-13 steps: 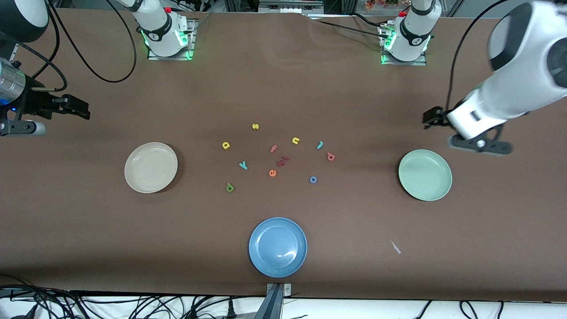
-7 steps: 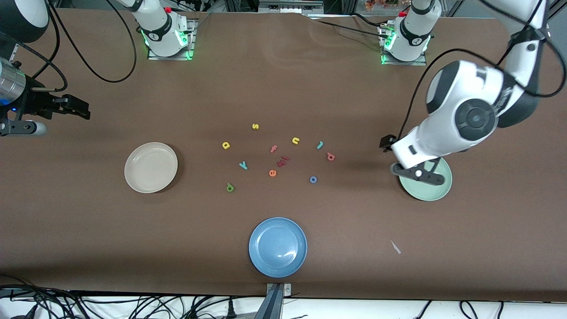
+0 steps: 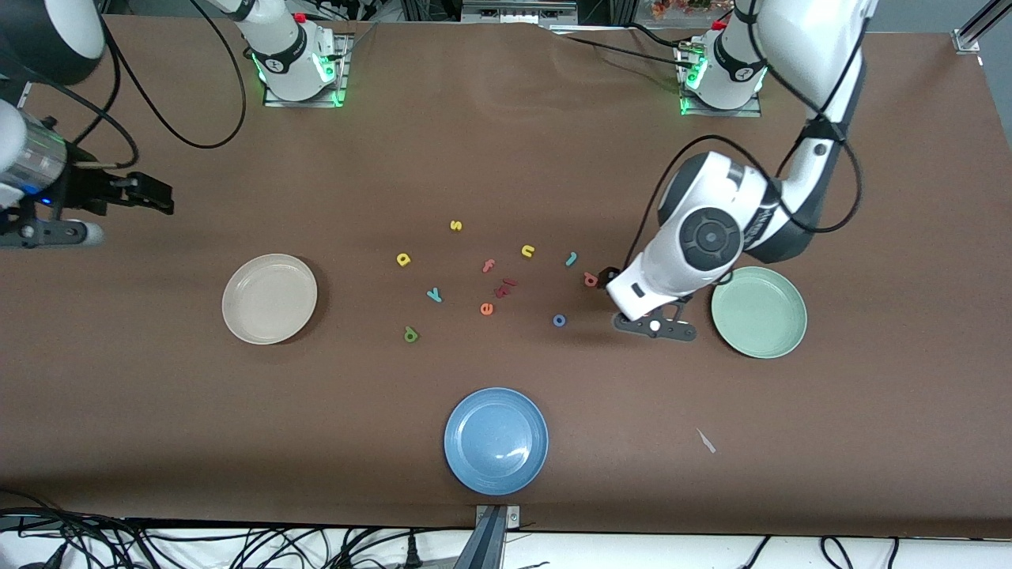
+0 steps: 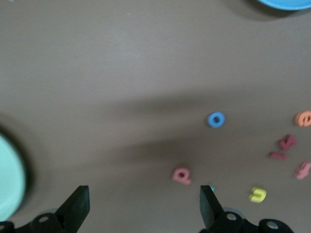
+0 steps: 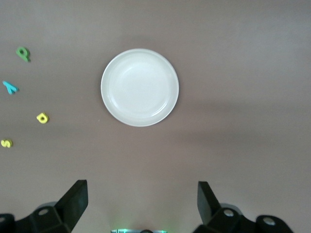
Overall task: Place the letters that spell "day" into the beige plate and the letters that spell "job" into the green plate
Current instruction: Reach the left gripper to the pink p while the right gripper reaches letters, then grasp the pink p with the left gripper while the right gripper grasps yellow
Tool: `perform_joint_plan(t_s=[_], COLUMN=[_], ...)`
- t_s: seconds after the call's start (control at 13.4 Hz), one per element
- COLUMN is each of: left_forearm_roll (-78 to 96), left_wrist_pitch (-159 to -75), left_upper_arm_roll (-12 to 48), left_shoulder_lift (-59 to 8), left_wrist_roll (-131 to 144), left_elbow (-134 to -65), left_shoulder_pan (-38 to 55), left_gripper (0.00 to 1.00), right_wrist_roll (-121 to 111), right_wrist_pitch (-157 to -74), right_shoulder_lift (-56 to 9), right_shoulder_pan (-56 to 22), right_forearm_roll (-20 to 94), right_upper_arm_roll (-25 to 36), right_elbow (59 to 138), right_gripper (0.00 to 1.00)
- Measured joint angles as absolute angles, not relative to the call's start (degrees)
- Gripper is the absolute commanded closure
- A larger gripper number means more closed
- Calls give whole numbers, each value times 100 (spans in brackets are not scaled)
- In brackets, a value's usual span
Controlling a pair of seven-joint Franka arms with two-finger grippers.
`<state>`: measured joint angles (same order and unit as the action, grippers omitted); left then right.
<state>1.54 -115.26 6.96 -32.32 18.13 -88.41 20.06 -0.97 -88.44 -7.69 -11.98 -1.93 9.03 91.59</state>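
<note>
The beige plate (image 3: 269, 299) (image 5: 140, 87) lies toward the right arm's end and the green plate (image 3: 759, 312) (image 4: 9, 179) toward the left arm's end. Between them are the yellow "a" (image 3: 404, 259), teal "y" (image 3: 434, 295), green "d" (image 3: 410, 334), teal "j" (image 3: 571, 258), pink "b" (image 3: 590, 279) (image 4: 181, 175) and blue "o" (image 3: 559, 320) (image 4: 216, 119). My left gripper (image 3: 617, 280) (image 4: 142, 208) hangs open over the table between the "b" and the green plate, holding nothing. My right gripper (image 3: 154, 196) (image 5: 141, 204) waits open, high over its end of the table.
A blue plate (image 3: 496, 440) sits near the front edge. Among the letters lie a yellow "s" (image 3: 455, 225), yellow "n" (image 3: 528, 251), reddish "f" (image 3: 489, 265), orange "e" (image 3: 486, 309) and dark red pieces (image 3: 504, 287). A small white scrap (image 3: 706, 441) lies nearer the front camera than the green plate.
The left arm has swung in from its end of the table, crossed over the green plate and now hangs beside the pink "b". The right gripper shifted slightly. No letter moved.
</note>
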Motion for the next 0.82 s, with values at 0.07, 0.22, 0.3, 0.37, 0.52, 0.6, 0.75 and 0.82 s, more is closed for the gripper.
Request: perform_joint_plan(t_s=[0.07, 0.22, 0.3, 0.37, 0.52, 0.6, 0.75, 0.82], left_forearm_roll=[158, 165, 185, 187, 200, 228, 239, 239], left_wrist_pitch=[-11611, -11656, -11660, -11660, -11661, -11661, -11660, -11664], left_upper_arm_roll=[698, 698, 697, 692, 685, 686, 698, 699], left_shoulder_lift=[-3365, -3609, -3717, -3808, -3923, -3941, -3942, -3945], left_wrist_roll=[1916, 2019, 2029, 2029, 2105, 2351, 3209, 3632], left_elbow=[-8840, -8843, -8846, -8854, -8872, -8872, -8876, -8892], left_shoulder_pan=[2124, 2290, 2307, 2305, 2304, 2309, 2362, 2420], left_gripper=[0, 0, 0, 0, 0, 0, 0, 0], right_wrist_roll=[-97, -80, -68, -47, 54, 186, 520, 660], right_wrist_pitch=[-8843, -8859, -8860, -8869, -8970, -9048, -9480, -9796], right_shoulder_lift=[-909, -1159, -1258, -1357, -1559, -1664, -1840, -1895], right_shoulder_pan=[-1306, -1587, -1699, -1771, -1858, -1930, -2221, -2402], right_forearm_roll=[-189, -146, -13, 171, 370, 407, 430, 431], right_upper_arm_roll=[893, 882, 878, 876, 876, 876, 867, 862], right_elbow=[9160, 9158, 9158, 9158, 9160, 9166, 9299, 9459], right_gripper=[0, 0, 0, 0, 0, 0, 0, 0])
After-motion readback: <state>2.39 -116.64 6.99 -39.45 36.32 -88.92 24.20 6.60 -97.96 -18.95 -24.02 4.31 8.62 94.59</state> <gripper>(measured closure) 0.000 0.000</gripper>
